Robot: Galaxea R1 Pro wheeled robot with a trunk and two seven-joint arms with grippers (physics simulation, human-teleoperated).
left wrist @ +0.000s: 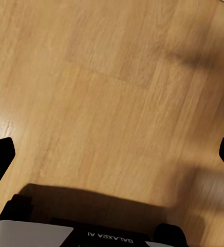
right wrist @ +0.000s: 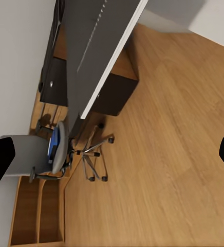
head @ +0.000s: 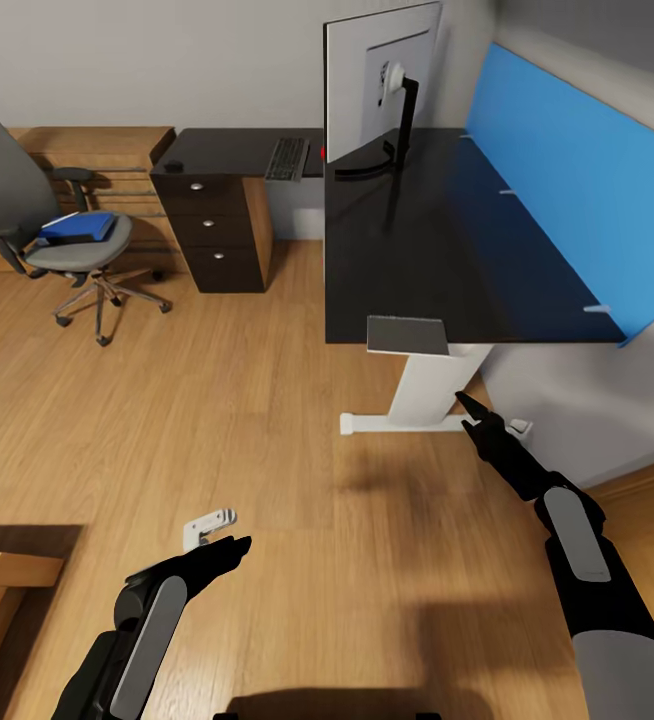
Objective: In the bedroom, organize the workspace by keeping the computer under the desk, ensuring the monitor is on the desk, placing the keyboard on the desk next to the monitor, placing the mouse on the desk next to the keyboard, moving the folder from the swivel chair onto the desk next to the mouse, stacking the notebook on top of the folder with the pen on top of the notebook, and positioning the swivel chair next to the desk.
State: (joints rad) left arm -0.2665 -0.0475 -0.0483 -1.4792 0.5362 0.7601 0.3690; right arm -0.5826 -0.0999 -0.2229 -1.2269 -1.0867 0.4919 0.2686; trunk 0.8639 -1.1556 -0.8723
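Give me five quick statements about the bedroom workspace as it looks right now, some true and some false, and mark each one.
1. The folder lies on the seat of the swivel chair. True.
2. The monitor stands on the floor. False: it stands on the desk, its grey back facing the camera.
3. The keyboard lies on the desk. True, on the wing above the drawer unit.
4. The right gripper holds the mouse. False: its jaws are empty, beside the desk leg.
5. The swivel chair is pushed in under the desk. False: it stands apart, on the wooden floor.
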